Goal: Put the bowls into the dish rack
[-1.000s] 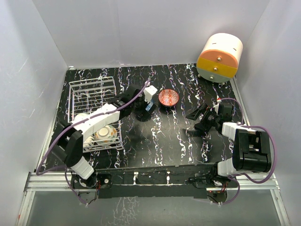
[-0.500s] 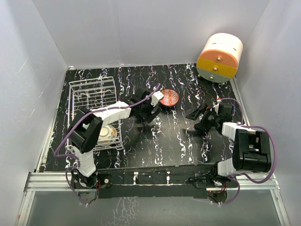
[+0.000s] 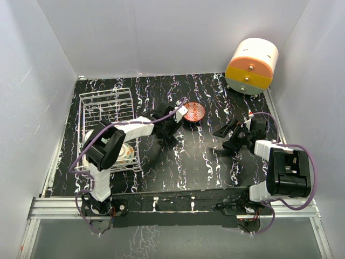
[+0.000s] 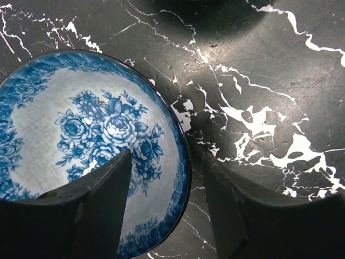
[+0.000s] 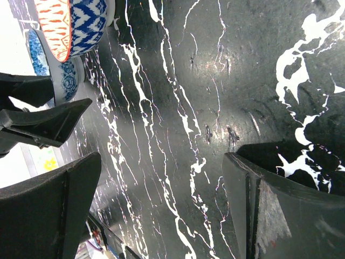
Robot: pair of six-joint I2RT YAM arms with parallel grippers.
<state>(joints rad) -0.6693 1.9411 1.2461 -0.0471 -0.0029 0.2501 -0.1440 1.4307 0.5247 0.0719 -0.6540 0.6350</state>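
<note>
A blue-patterned bowl (image 4: pixel 91 140) sits on the black marbled table. My left gripper (image 4: pixel 167 162) straddles its right rim, one finger inside the bowl and one outside, with small gaps to the rim on both sides. From above, the left gripper (image 3: pixel 173 122) hides that bowl. The red-patterned bowl (image 3: pixel 193 112) stands just right of it, and shows again (image 5: pixel 75 24) in the right wrist view. The dish rack (image 3: pixel 108 102) at the left holds a white bowl (image 3: pixel 127 154) with orange flowers. My right gripper (image 3: pixel 223 138) rests open and empty on the table.
A round orange-and-cream drawer unit (image 3: pixel 252 66) stands at the back right corner. White walls close in the table on three sides. The left arm's forearm crosses over the rack's right side.
The left arm has come down to the blue bowl, and its jaws have narrowed around the rim. The right arm has not moved.
</note>
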